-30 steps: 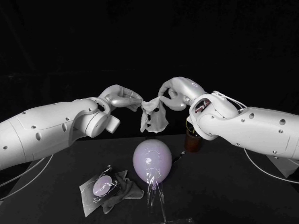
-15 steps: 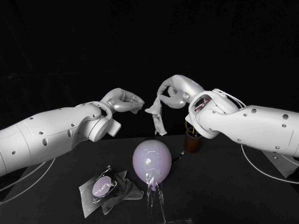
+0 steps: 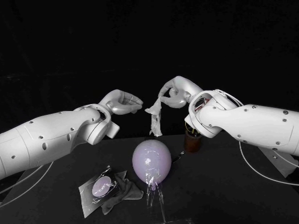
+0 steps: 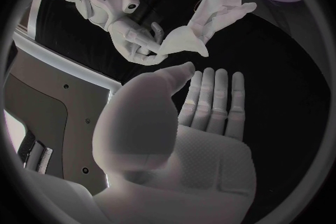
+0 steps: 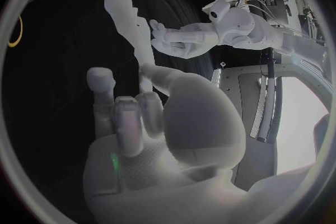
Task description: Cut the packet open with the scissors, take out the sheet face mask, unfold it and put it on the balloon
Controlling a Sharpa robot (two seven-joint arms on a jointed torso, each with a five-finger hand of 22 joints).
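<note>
While the table point(image 3: 244, 186) holds what is finished with, we judge the task to be past its middle. On it the pale purple balloon point(image 3: 153, 160) stands upright on a clear stand, bare, with nothing laid over it. Near its foot, toward the left arm's side, lies the packet point(image 3: 101, 188), flat and apparently opened, with a crumpled grey scrap touching it. From that we take the cutting and the taking-out as done. We cannot make out the scissors with any certainty.

The sheet face mask point(image 3: 154, 120) hangs in the air over the table as a narrow, bunched strip, not spread flat. Its lower tip is near the balloon's top and apart from it, as far as we can tell. Unfolding is at best begun.

The right robot hand point(image 3: 174, 94) pinches the mask's upper end between thumb and a finger, and the sheet dangles from there. The left robot hand point(image 3: 124, 101) hovers just beside the mask without touching it, fingers stretched out and grasping nothing.

As we see it, three things remain. The left robot hand must take a free edge, the two must draw the sheet open, and then it must be laid onto the balloon.
</note>
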